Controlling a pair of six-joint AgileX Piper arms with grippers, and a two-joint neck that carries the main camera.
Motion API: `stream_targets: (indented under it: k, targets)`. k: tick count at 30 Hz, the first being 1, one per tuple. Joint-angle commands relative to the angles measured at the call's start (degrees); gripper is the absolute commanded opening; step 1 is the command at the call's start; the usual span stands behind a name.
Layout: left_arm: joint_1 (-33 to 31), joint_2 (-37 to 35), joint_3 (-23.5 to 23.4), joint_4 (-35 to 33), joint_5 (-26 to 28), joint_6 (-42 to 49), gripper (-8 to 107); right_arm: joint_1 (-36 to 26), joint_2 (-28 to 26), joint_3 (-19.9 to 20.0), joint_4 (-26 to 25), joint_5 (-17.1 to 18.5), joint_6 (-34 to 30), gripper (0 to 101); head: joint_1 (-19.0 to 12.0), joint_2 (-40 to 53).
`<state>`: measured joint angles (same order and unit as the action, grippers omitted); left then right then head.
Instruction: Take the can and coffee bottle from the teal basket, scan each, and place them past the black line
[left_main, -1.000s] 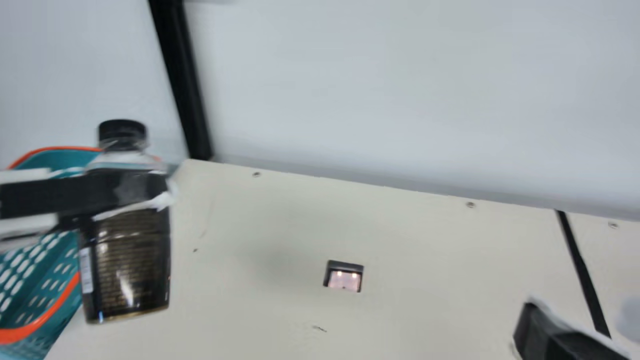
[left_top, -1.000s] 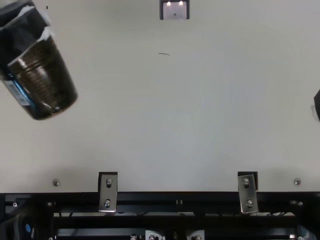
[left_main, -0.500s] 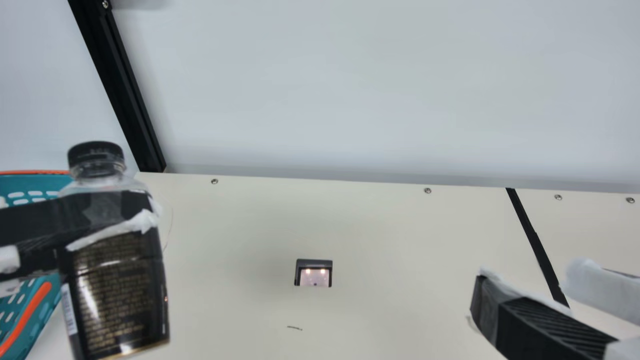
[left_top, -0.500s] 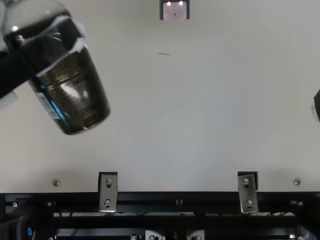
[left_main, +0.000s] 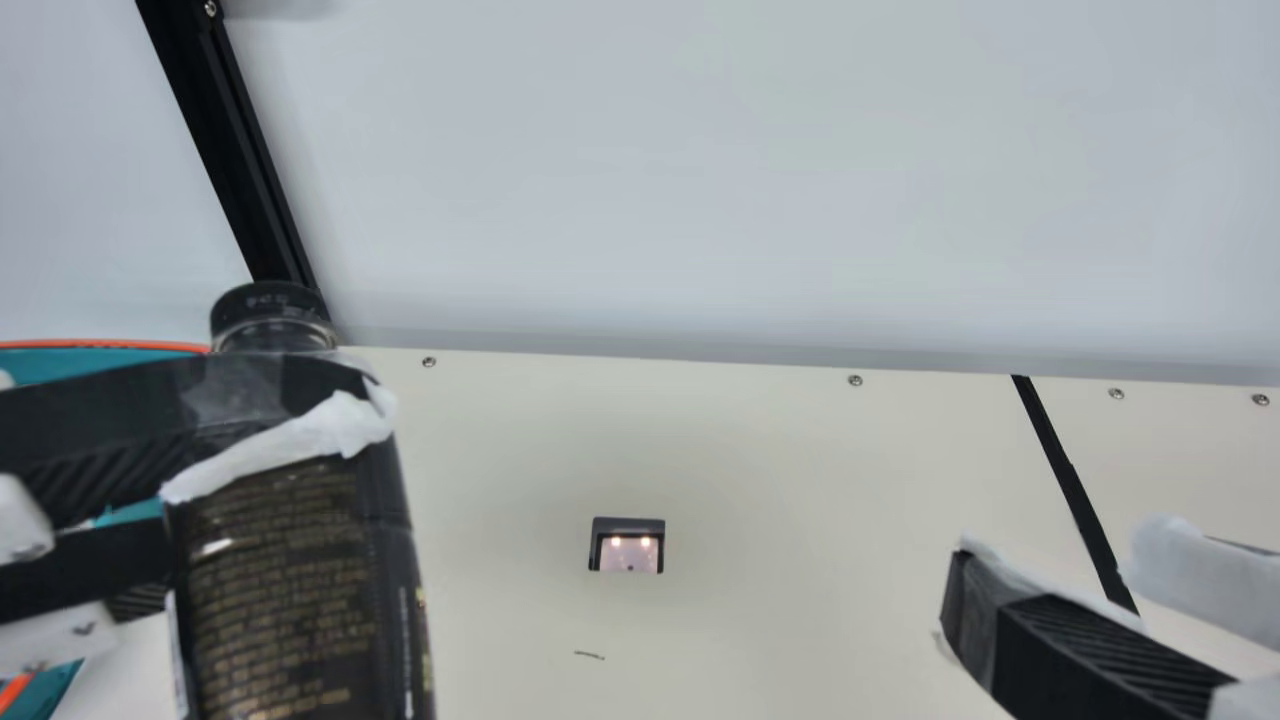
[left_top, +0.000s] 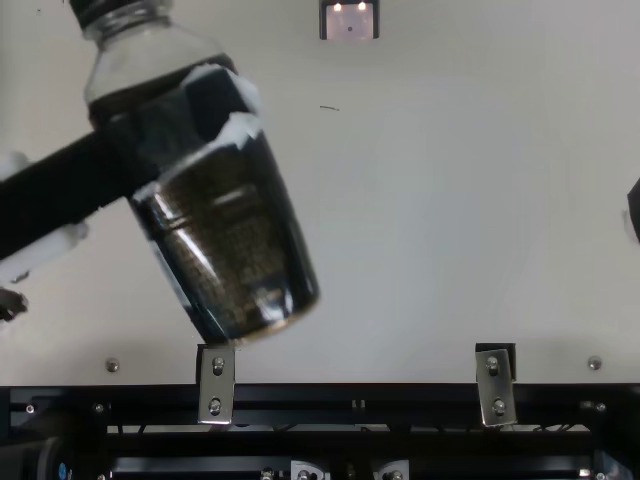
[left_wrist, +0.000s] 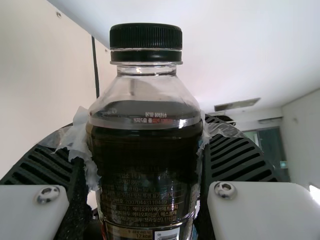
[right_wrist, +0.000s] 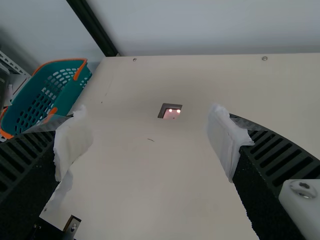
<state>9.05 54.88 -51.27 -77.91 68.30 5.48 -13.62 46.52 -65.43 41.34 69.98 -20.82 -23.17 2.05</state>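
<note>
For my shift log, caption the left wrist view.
Coffee bottle, dark cap on, held in the left gripper, with the black line in the background.

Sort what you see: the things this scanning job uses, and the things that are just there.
For the job:
- coffee bottle, gripped in the left claw
- teal basket
- scanner with two lights on
- black line across the table

Just there:
- metal brackets at the table's edge
- screws in the tabletop
- black post
</note>
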Motion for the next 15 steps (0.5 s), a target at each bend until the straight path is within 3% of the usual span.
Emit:
stream_targets:
  k: [1, 3, 4, 15]
  targets:
    - [-1.4, -0.3, -0.3, -1.1, -1.1, -1.7, 10, 0.0, 0.0, 0.0, 0.0, 0.0, 0.0, 101, -1.6, -0.2]
    - [-3.2, -1.0, -1.0, -0.5, -3.3, -1.5, 10, 0.0, 0.0, 0.0, 0.0, 0.0, 0.0, 101, -1.6, -0.2]
    - [-2.1, -0.5, -0.5, -1.1, -1.8, -1.9, 10, 0.0, 0.0, 0.0, 0.0, 0.0, 0.0, 101, -1.6, -0.2]
    - [-5.0, -0.6, -1.1, -1.8, -5.0, -4.4, 10, 0.0, 0.0, 0.0, 0.0, 0.0, 0.0, 101, -1.6, -0.2]
